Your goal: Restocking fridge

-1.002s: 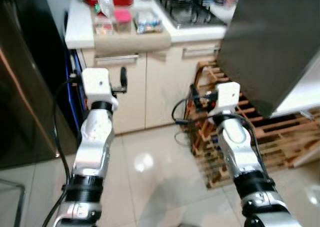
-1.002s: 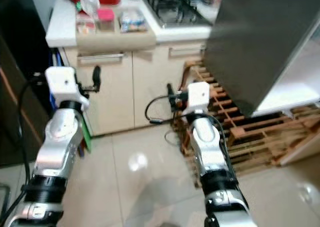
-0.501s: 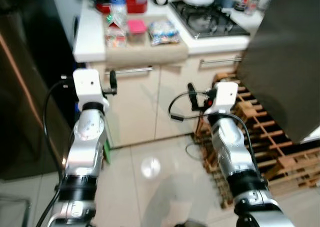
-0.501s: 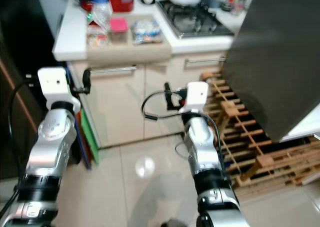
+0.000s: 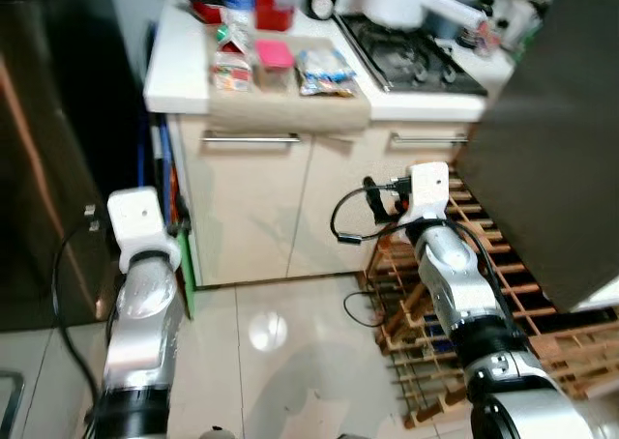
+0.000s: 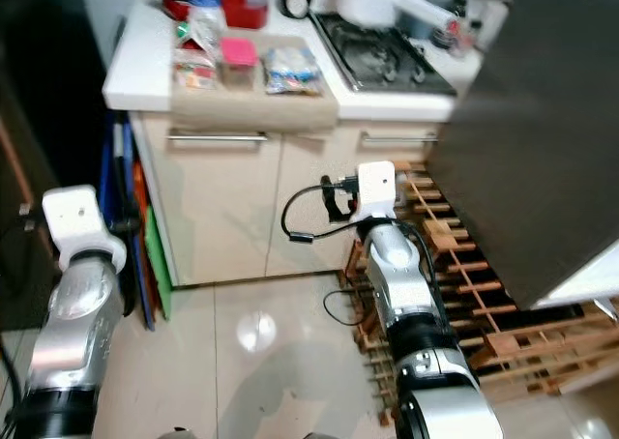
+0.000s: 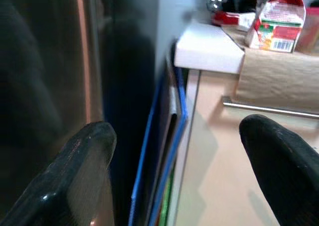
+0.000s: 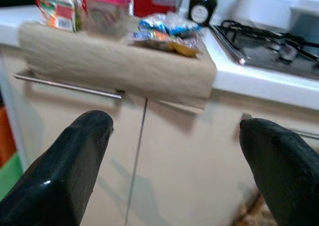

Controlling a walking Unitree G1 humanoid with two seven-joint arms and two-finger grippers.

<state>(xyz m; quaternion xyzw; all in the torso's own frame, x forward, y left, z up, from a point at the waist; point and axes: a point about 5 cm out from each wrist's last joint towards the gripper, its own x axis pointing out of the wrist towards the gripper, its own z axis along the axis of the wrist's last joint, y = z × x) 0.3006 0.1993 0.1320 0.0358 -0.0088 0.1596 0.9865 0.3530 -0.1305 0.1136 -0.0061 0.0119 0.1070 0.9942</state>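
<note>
Both arms raised forward at about cabinet height, forearms angled up and away from the body. Nothing held in either.

Left gripper: fingers spread wide, one black finger against the dark fridge side, the other toward the cabinet front. It points at the narrow gap between the dark fridge and the white counter, where blue and green flat boards stand on edge. Seen from the head, the left arm sits low, close beside the fridge, with its white wrist housing uppermost.

Right gripper: fingers also spread wide, empty, aimed at the cream cabinet doors below the counter edge. The right arm reaches further out than the left, in front of a stack of wooden pallets on the floor. A black cable loops from its wrist.

Items to restock sit on a brown mat that hangs over the counter's front edge: a small carton with red and green print, a pink-lidded tub, and a bluish snack packet. All are well above and beyond both grippers, untouched. Gas hob lies to the robot's right of them. Floor is glossy pale tile.
</note>
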